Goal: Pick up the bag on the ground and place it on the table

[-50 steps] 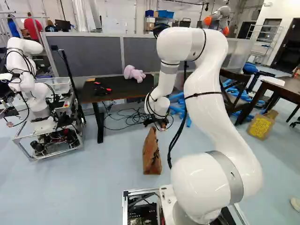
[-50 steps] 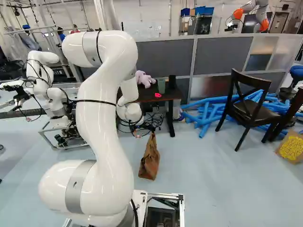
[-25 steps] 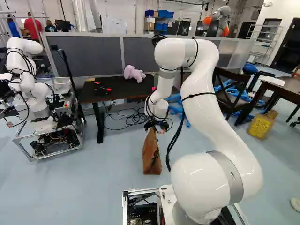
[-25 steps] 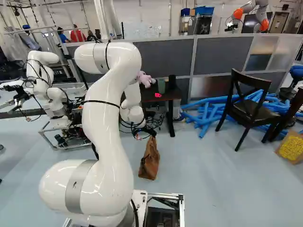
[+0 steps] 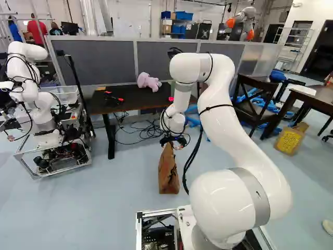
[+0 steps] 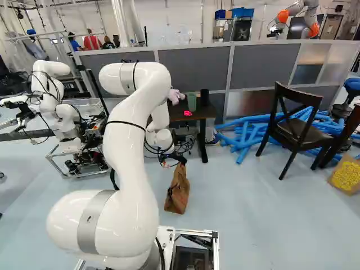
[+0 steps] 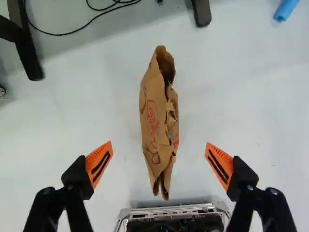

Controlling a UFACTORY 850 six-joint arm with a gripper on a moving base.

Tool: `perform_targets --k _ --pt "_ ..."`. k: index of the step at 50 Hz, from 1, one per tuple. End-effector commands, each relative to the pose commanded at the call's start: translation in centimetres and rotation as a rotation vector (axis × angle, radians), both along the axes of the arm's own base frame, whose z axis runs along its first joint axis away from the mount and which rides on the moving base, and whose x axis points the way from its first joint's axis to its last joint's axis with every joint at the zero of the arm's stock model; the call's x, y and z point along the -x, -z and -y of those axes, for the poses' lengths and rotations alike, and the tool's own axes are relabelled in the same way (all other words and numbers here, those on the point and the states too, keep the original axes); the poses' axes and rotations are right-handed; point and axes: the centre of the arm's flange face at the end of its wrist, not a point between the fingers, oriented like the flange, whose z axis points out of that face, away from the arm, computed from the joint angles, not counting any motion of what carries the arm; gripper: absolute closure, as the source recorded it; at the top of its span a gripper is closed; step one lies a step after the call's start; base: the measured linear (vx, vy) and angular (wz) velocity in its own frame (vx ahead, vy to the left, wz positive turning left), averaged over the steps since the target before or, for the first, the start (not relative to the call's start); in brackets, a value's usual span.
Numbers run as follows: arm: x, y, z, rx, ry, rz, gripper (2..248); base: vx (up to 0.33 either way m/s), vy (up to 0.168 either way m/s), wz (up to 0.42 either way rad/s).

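Note:
My gripper (image 5: 174,141) hangs just above the top of the brown paper bag (image 5: 168,173) in the left base view. The bag (image 6: 178,194) stands upright on the floor in the right base view. In the wrist view my gripper (image 7: 159,164) is open wide, and the bag (image 7: 157,121) lies below and ahead, lined up with the gap between the orange pads, touching neither. The dark table (image 5: 132,99) stands beyond the bag, with a pink plush toy (image 5: 149,82) on it.
Black cables (image 5: 143,130) lie under the table. Blue tubes (image 6: 244,138) and a dark chair (image 6: 292,124) are right of it. Another robot (image 5: 34,99) stands at the left. A green cup (image 6: 192,102) is on the table. The base frame (image 7: 174,212) shows near the bag.
The arm has lowered, bringing the gripper closer to the bag's top. The base and bag have not moved.

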Motion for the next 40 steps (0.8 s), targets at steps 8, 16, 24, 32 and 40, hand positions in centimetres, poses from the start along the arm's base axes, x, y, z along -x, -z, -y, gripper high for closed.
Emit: perform_targets --k 8,16,24,32,40 --pt "-0.6 1.2 -0.3 -0.003 0.003 -0.017 3 0.0 0.0 0.0" --pt "-1.0 2.5 -0.6 -0.005 0.008 -0.034 3 0.0 0.0 0.0" --pt "-1.4 3.7 -0.7 -0.008 0.018 -0.051 3 0.0 0.0 0.0" --pt "-1.7 5.0 -0.7 -0.011 0.029 -0.07 3 0.0 0.0 0.0" --pt "-2.0 6.2 -0.7 -0.015 0.039 -0.088 3 0.0 0.0 0.0"
